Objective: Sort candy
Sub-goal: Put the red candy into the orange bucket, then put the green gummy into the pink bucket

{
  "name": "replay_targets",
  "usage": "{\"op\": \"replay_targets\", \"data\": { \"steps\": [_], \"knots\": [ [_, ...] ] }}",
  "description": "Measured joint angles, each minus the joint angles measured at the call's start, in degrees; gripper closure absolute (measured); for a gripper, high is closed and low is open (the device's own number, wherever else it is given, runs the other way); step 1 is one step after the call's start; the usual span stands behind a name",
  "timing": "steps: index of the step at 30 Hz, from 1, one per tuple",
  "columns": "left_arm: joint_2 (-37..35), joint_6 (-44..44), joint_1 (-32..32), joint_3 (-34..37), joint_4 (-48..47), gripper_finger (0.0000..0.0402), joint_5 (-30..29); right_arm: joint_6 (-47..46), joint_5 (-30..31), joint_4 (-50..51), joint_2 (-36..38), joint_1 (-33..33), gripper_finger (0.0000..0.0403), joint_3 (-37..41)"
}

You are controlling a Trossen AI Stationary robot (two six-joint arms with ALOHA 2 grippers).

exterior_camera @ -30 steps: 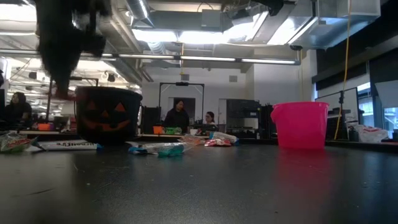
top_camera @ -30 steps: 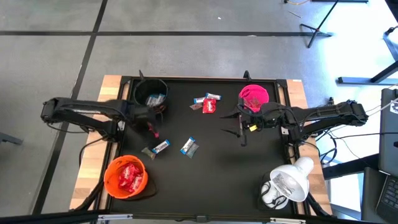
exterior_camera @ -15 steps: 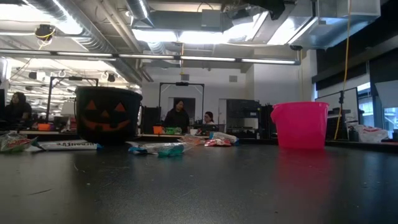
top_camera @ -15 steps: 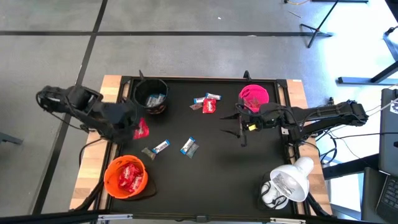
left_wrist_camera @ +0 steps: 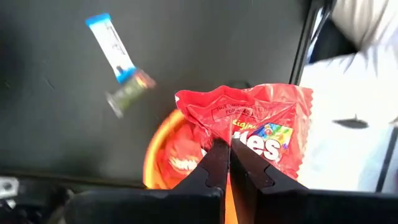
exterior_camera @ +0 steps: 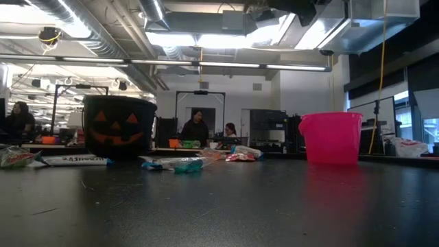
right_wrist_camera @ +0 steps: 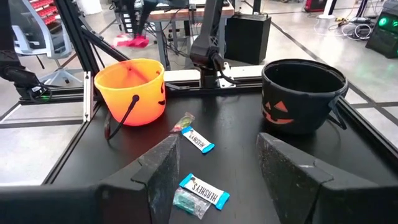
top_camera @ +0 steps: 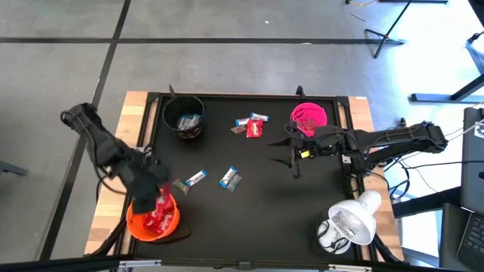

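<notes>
The left hand [left_wrist_camera: 225, 163] is clenched on a red candy pack [left_wrist_camera: 252, 127], holding it just over the orange bowl [top_camera: 151, 217] at the counter's [top_camera: 265, 189] near left corner. That bowl already has red packs in it, and the black bowl [top_camera: 183, 119] has a blue-and-white bar, so sorting looks partly done; this pack has only to be let go.

Left on the counter: two blue-and-white bars [top_camera: 229, 177] near the middle with a small greenish piece beside one, and a mixed cluster [top_camera: 252, 125] of red and blue sweets between the black bowl and the pink bowl [top_camera: 308, 117].

The right hand [top_camera: 292, 155] hangs with fingers spread and empty beside the pink bowl.

A second ago the left hand was beside the black bowl; it has since swung across to the orange one. The right arm has not moved.
</notes>
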State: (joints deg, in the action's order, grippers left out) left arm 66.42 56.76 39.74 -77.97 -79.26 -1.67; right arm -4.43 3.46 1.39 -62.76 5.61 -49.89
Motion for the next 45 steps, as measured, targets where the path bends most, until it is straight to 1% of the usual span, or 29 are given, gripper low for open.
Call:
{"op": "replay_targets", "data": {
  "steps": [6, 14, 18, 24, 27, 29, 32, 36, 42, 45],
  "knots": [
    [4.9, 7.4, 8.2, 0.0, 0.0, 0.0401, -0.3, -0.2, 0.0, -0.1, 0.0, 0.0, 0.019, 0.0],
    [8.4, 15.4, 13.8, 0.0, 0.0, 0.0396, -1.2, 0.0, 0.0, -0.6, 0.0, 0.0, 0.019, 0.0],
    [9.3, 17.6, 14.9, 0.0, 0.0, 0.037, -1.2, 0.3, 0.2, -0.6, 0.0, 0.0, 0.019, 0.0],
    [9.3, 20.7, 15.6, 0.0, -0.4, 0.031, -1.2, 0.4, 0.2, -0.2, 0.0, 0.0, 0.019, 0.0],
    [9.3, 20.9, 15.6, 0.0, -1.8, 0.0286, -1.2, 0.4, 0.2, -0.3, 0.0, 0.0, 0.019, 0.0],
    [9.3, 20.7, 15.6, 0.0, -2.4, 0.0273, -2.3, 0.4, 0.2, -0.4, 0.0, 0.0, 0.019, 0.0],
    [9.2, 17.0, 14.3, 0.0, -2.6, 0.0261, -5.5, 0.7, 0.2, -0.5, 0.0, 0.0, 0.019, 0.0],
    [8.9, 11.5, 9.4, 0.0, -2.4, 0.0253, -11.0, 1.4, 0.2, -1.7, 0.0, 0.0, 0.019, 0.0],
    [9.4, -1.1, 1.0, 0.0, -2.0, 0.0252, -12.0, 1.7, 0.2, -1.8, 0.0, 0.0, 0.019, 0.0],
    [10.2, -7.7, -3.5, 0.0, 0.1, 0.0252, -12.6, 1.7, 0.2, -1.8, 0.0, 0.0, 0.019, 0.0]
  ]
}}
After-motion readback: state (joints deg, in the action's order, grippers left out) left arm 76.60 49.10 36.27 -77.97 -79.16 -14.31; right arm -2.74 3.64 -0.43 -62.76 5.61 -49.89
